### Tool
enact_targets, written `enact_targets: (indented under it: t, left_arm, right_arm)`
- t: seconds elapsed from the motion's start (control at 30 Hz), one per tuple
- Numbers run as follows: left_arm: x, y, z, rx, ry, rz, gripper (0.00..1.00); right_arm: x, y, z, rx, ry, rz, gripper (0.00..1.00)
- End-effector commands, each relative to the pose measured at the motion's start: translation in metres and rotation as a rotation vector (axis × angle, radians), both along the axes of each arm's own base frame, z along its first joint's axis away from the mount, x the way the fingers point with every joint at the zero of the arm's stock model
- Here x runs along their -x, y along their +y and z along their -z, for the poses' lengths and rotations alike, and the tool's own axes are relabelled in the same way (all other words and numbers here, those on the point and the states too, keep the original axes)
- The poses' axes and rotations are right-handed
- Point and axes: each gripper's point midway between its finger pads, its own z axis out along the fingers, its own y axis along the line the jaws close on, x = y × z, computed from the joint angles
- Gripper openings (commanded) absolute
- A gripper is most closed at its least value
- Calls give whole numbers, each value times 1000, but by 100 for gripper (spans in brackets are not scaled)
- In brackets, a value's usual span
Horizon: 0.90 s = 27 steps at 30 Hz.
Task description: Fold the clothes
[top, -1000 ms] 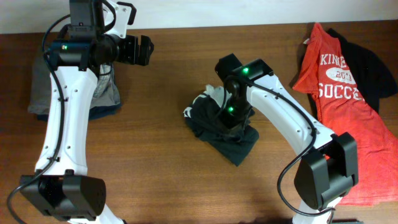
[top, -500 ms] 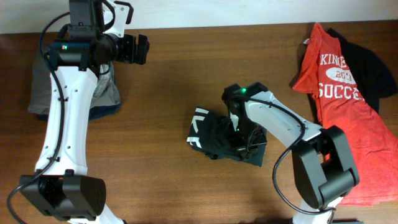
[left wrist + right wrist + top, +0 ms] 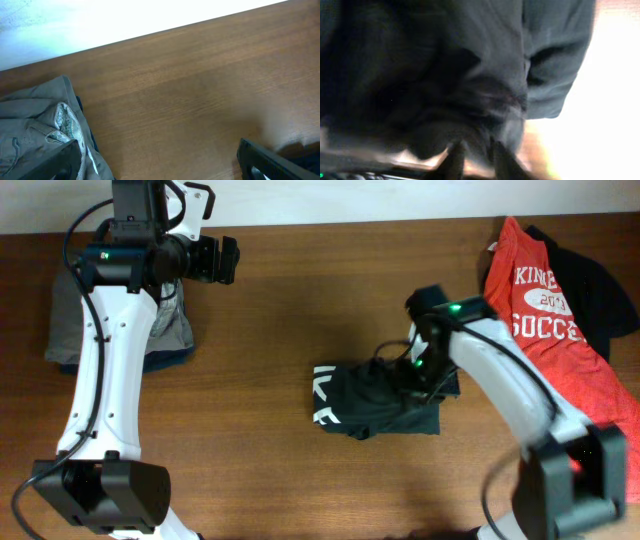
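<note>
A black T-shirt with white block letters [image 3: 365, 402] lies bunched on the wooden table [image 3: 260, 380], right of centre. My right gripper [image 3: 415, 375] is at its right edge, fingers starting to open on a fold of it. The blurred right wrist view shows dark cloth [image 3: 445, 80] filling the frame and running down between the fingertips [image 3: 454, 159]. My left gripper [image 3: 228, 260] is open and empty, raised at the far left next to a pile of grey clothes [image 3: 75, 330]. This pile also shows in the left wrist view [image 3: 35, 120].
A red "SOCCER" T-shirt [image 3: 545, 320] lies spread at the far right over a plain black one [image 3: 600, 280]. The grey pile has a navy piece at its lower edge [image 3: 165, 360]. The white wall edge [image 3: 125, 20] runs along the back of the table.
My right gripper has swung from the table's centre down and then to the right, dragging the black shirt with it. The bundle now lies further right and lower. The left arm has barely moved.
</note>
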Motion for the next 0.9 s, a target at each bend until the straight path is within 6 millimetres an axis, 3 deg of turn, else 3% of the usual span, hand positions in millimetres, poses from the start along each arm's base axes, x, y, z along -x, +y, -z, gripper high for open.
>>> enact_targets:
  t: [0.0,0.13,0.33,0.43,0.5,0.57,0.63,0.7,0.8,0.87]
  left_arm:
    - [-3,2,2,-17,-1,5,99]
    - [-3,2,2,-17,-2,5,99]
    - [-4,2,1,-16,-9,5,99]
    - [-4,2,1,-16,-9,5,99]
    - [-4,2,1,-16,-8,5,99]
    - [-4,2,2,-16,-8,5,99]
    - [-4,2,1,-16,-8,5,99]
    - [-4,2,1,-16,-8,5,99]
    - [-4,2,1,-16,-8,5,99]
    - [-4,2,1,-16,-8,5,99]
  right_arm:
    - [-8,-5,-35,-39,-124,22,37]
    - [-8,2,-32,-54,-118,2,41]
    - [-28,45,-26,-158,-181,-64,51]
    - [-30,56,-9,-153,-142,-75,52]
    - [-28,60,7,-143,-93,-84,49]
    - [-26,60,16,-133,-62,-84,28]
    - [-28,55,18,-113,-65,-79,4]
    - [-26,42,12,-98,-60,-50,4]
    - [11,-13,15,106,96,20,4]
    - [24,-30,26,176,147,52,4]
